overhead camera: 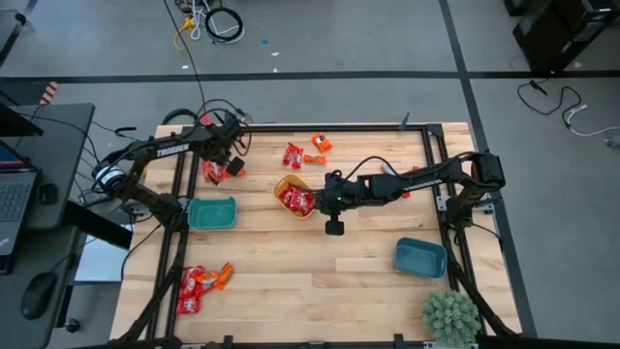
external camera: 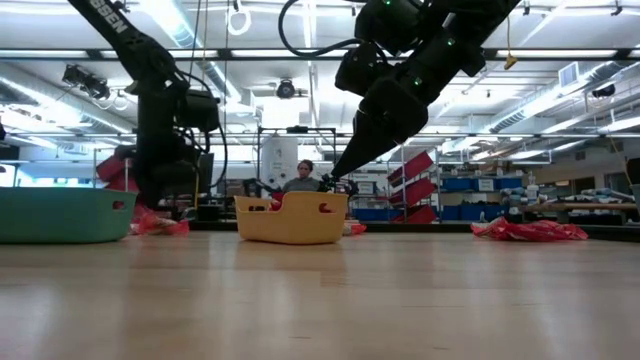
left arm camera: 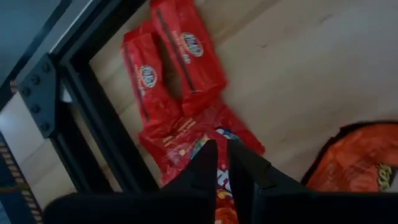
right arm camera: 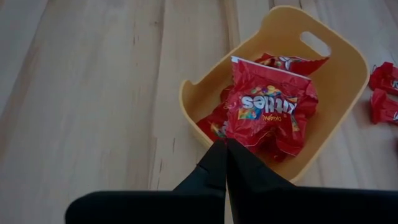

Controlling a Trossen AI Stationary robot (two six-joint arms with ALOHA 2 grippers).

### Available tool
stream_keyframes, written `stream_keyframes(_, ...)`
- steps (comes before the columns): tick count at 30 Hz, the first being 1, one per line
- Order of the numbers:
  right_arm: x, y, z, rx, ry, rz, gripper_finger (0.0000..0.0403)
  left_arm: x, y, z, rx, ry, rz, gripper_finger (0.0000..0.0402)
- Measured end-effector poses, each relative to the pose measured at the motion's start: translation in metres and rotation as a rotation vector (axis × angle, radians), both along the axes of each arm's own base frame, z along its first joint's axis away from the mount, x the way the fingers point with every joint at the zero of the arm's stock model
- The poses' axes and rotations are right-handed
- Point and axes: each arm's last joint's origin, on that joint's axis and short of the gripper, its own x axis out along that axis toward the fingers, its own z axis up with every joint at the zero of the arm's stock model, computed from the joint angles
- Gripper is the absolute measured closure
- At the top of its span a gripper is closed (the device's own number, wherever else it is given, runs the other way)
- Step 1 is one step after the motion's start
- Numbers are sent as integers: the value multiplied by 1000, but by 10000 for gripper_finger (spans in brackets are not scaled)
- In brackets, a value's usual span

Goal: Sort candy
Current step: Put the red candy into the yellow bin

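Above the yellow bowl (right arm camera: 323, 81), my right pincer (right arm camera: 225, 144) was pressed together, empty; my left pincer (left arm camera: 222, 148) hovered above red candy (left arm camera: 186, 134) on the tabletop (overhead camera: 320, 281).

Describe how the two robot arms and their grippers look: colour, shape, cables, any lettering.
Both arms are black, built of slim jointed tube segments. The left arm carries white TROSSEN lettering along one link, and black cables loop near its wrist. The right arm shows small green lights on its links in the low view. The left gripper and right gripper each end in two dark, tapering, wedge-shaped fingers.
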Motion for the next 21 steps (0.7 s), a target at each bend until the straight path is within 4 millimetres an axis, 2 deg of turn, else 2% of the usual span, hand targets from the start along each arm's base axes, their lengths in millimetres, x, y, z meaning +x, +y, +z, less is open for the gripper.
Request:
stream_keyframes(12,0,0,0,3,0,3,402,-5,5,-4,-18,-36,-13,261)
stream_keyframes(18,0,0,0,5,-1,6,402,-20,3,-25,-86,-17,57,240)
stream_keyframes(21,0,0,0,4,0,7,402,-18,5,-27,-60,-11,68,238)
